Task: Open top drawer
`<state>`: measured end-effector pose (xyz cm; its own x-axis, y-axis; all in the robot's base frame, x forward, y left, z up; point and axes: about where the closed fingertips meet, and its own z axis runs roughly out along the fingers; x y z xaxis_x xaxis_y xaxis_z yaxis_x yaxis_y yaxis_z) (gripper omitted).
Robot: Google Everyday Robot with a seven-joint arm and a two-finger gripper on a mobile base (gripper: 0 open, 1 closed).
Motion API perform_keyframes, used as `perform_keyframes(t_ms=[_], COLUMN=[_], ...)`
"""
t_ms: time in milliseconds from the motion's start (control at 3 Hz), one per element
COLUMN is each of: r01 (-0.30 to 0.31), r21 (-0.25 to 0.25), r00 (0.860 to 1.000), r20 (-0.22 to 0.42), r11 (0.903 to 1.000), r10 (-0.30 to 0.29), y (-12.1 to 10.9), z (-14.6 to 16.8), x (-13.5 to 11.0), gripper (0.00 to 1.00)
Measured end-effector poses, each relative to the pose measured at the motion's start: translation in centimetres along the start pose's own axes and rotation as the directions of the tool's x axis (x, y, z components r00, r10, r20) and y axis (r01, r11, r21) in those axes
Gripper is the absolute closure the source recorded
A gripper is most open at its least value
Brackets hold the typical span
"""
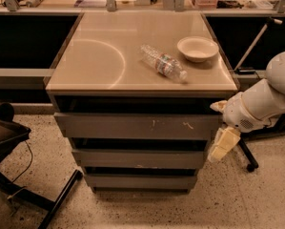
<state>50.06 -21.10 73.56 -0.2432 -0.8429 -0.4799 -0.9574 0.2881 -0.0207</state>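
The top drawer (132, 126) is the widest grey front, just under the beige cabinet top (94, 61), with pale scratches right of centre. A dark gap shows above it. Two narrower grey drawer fronts (137, 159) sit below it. My gripper (220, 126) is at the drawer front's right end, on a white arm (266, 99) that comes in from the right. Its cream fingers (223, 146) are spread apart, one near the drawer's upper right corner and one below its lower right corner. It holds nothing.
A clear plastic bottle (163, 63) lies on its side on the cabinet top, next to a white bowl (197, 48). A dark chair (8, 137) with its base stands on the speckled floor at the left. Dark openings under a counter flank the cabinet.
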Motion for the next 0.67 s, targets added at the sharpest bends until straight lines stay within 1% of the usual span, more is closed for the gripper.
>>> perform_keyframes(t_ms=[333, 667], r01=[0.000, -0.047], r21=[0.000, -0.030], r00=[1.000, 0.996], r20=[0.000, 0.077], r11=[1.0000, 0.9985], r10=[0.000, 0.049], y=[0.0, 0.7], z=[0.0, 1.8], x=[0.0, -0.9], gripper=[0.00, 0.00])
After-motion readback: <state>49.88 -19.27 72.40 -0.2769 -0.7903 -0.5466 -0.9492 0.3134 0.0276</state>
